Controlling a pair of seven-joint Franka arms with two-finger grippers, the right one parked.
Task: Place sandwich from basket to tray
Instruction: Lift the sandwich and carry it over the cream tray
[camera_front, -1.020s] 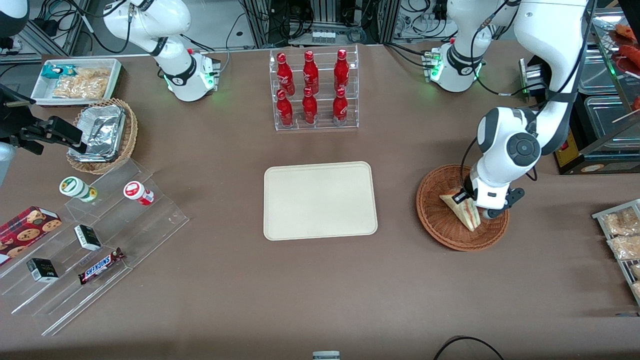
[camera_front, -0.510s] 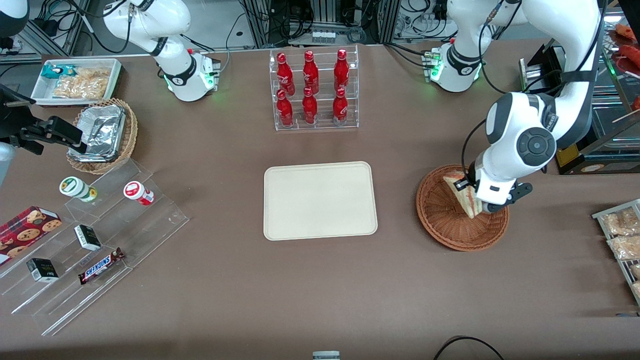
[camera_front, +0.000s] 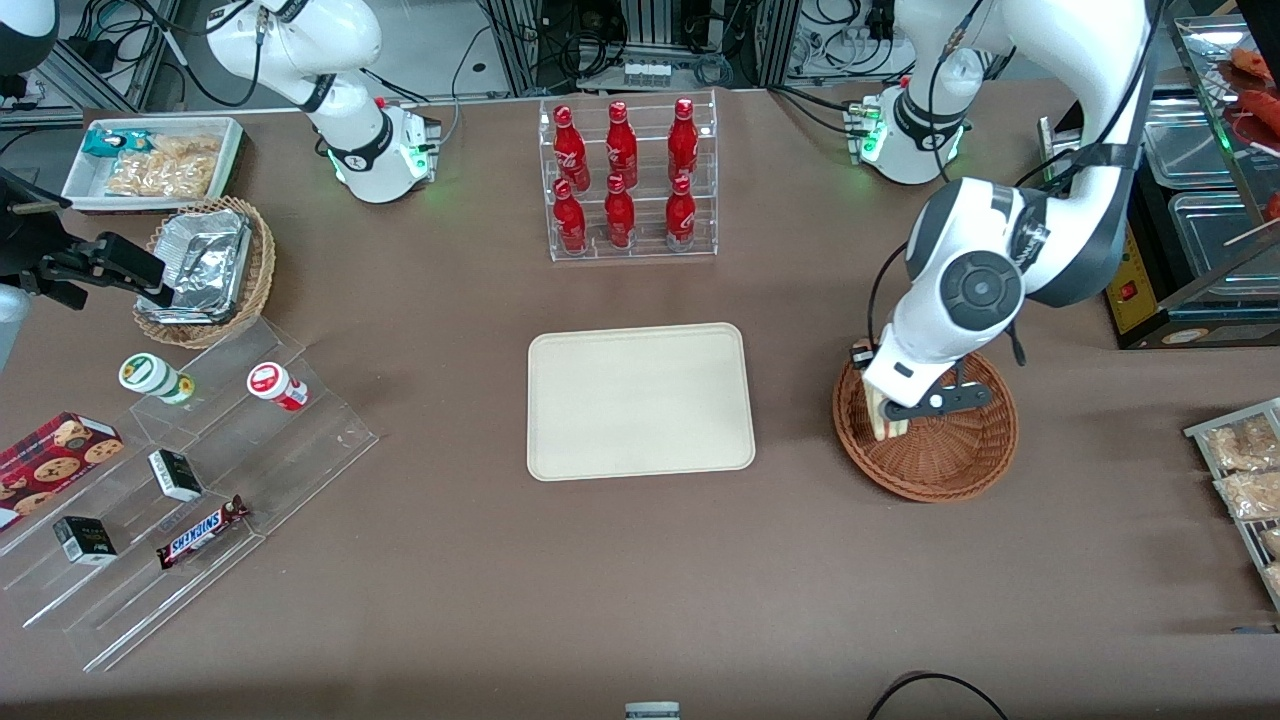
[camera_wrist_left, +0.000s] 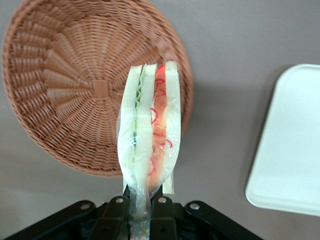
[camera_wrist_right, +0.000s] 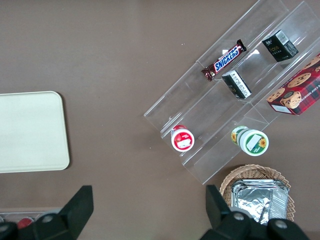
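My left gripper (camera_front: 888, 412) is shut on the sandwich (camera_front: 884, 422), a wrapped pale wedge with red and green filling. It hangs above the rim of the reddish-brown basket (camera_front: 950, 462), on the side nearest the tray (camera_front: 640, 400). In the left wrist view the sandwich (camera_wrist_left: 149, 135) sticks straight out from the gripper (camera_wrist_left: 141, 210), clear of the basket (camera_wrist_left: 75, 90), whose inside holds nothing. The cream tray (camera_wrist_left: 290, 145) lies flat beside it with nothing on it; the right wrist view also shows the tray (camera_wrist_right: 30, 132).
A clear rack of red bottles (camera_front: 625, 180) stands farther from the camera than the tray. Toward the parked arm's end are a stepped acrylic shelf with snacks (camera_front: 190, 470), a tan basket with foil containers (camera_front: 205, 270) and a white bin (camera_front: 155, 160). Snack packets (camera_front: 1245, 470) lie at the working arm's end.
The gripper has lifted the sandwich off the basket floor and carried it toward the tray side of the basket, the wrist swinging with it.
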